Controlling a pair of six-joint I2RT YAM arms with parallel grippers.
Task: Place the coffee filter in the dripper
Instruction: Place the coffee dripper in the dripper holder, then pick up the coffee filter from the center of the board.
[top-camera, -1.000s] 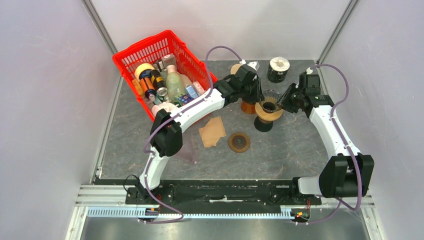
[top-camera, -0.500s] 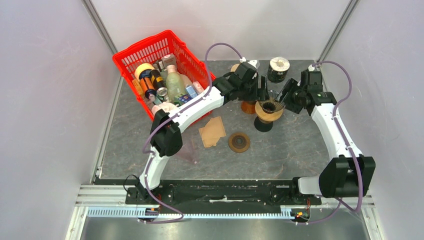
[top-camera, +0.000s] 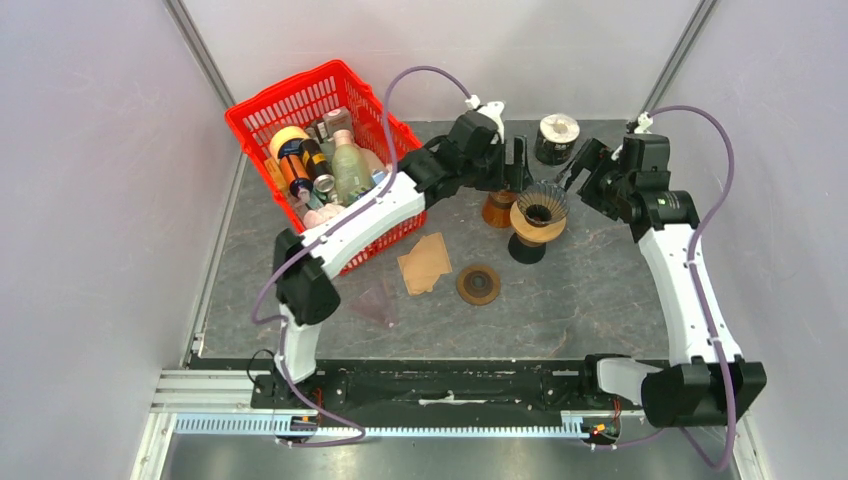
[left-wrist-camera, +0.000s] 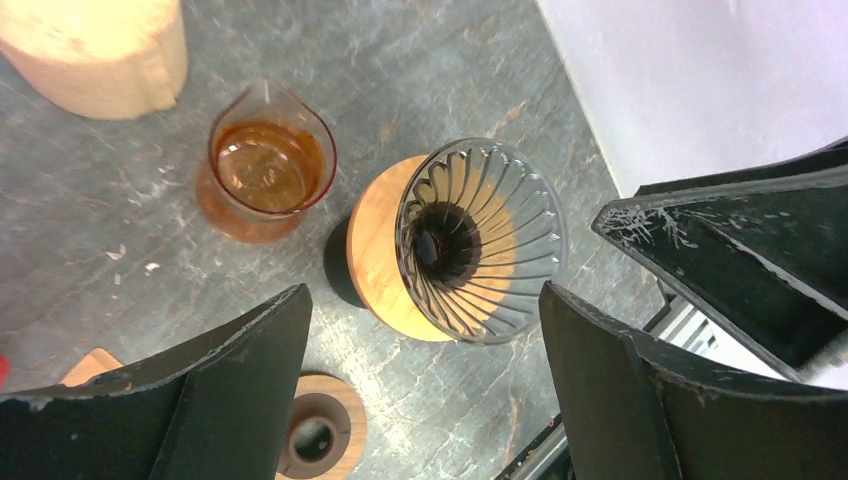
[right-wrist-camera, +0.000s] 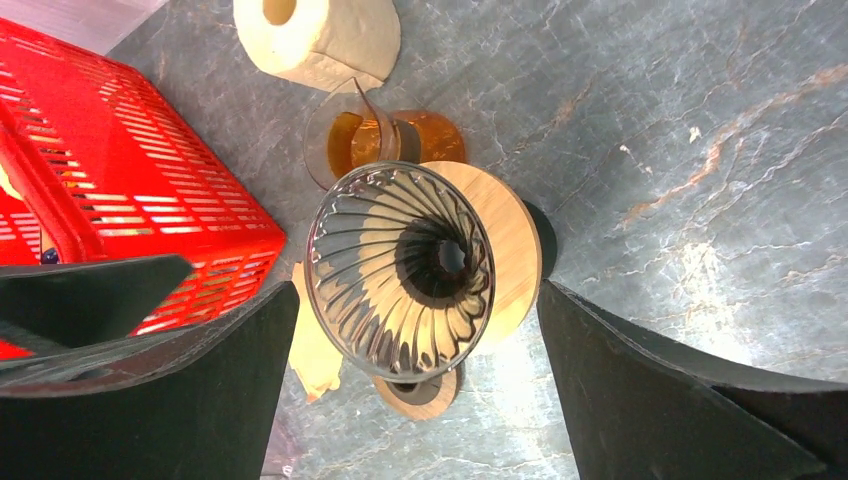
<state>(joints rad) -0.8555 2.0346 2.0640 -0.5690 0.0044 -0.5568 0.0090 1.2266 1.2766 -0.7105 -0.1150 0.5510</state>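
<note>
The dripper (top-camera: 540, 207), a ribbed glass cone in a wooden collar on a black foot, stands upright at the back of the table. Its ribs and dark hole show bare (left-wrist-camera: 480, 240) (right-wrist-camera: 400, 270). The coffee filter (top-camera: 425, 262), tan paper, lies flat on the table to the dripper's near left, and its edge (right-wrist-camera: 308, 352) shows in the right wrist view. My left gripper (top-camera: 517, 165) (left-wrist-camera: 422, 300) hangs open just left of and above the dripper. My right gripper (top-camera: 580, 168) (right-wrist-camera: 417, 292) hangs open to its right. Neither holds anything.
A glass carafe of amber liquid (left-wrist-camera: 265, 165) stands beside the dripper, with a paper roll (right-wrist-camera: 320, 35) behind it. A red basket (top-camera: 250, 110) of bottles fills the back left. A wooden ring (top-camera: 479, 284) lies near the filter, and a black can (top-camera: 557, 138) stands at the back.
Both grippers have opened wide and drawn up and away from the dripper's rim, the left one to the left and the right one to the right. The dripper stays put.
</note>
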